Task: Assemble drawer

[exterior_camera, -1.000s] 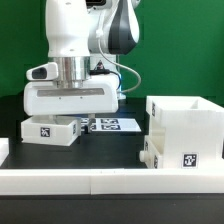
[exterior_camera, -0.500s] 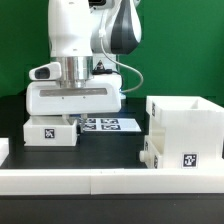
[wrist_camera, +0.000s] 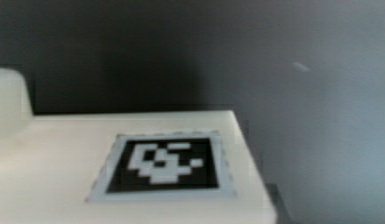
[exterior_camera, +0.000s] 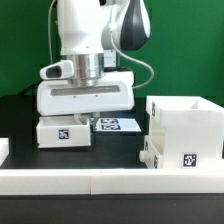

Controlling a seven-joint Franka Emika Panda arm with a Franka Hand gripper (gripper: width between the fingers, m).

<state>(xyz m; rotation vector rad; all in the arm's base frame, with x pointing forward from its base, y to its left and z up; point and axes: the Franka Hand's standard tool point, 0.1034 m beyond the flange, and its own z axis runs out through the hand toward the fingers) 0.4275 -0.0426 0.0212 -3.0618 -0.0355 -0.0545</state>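
Observation:
My gripper point(exterior_camera: 78, 118) reaches down onto a small white tray point(exterior_camera: 64, 133) with a black-and-white tag on its front. The tray sits low over the black table, left of centre. One fingertip is inside the tray, the other just outside its right wall, and the tray travels with the hand. The wrist view shows the tray's white face and its tag point(wrist_camera: 162, 163) close up. The tall white shell point(exterior_camera: 186, 122) stands at the exterior view's right with a tag low on its front. A second small tray point(exterior_camera: 150, 151) is slotted into the shell's lower part, its front showing on the left side.
The marker board point(exterior_camera: 116, 124) lies flat on the table behind the held tray. Low white border rails point(exterior_camera: 110, 181) run along the front edge. A small white piece point(exterior_camera: 3, 150) shows at the exterior view's far left. A green wall is behind.
My gripper and the small tray have moved together toward the exterior view's right, closer to the shell. The shell and the second tray have not moved.

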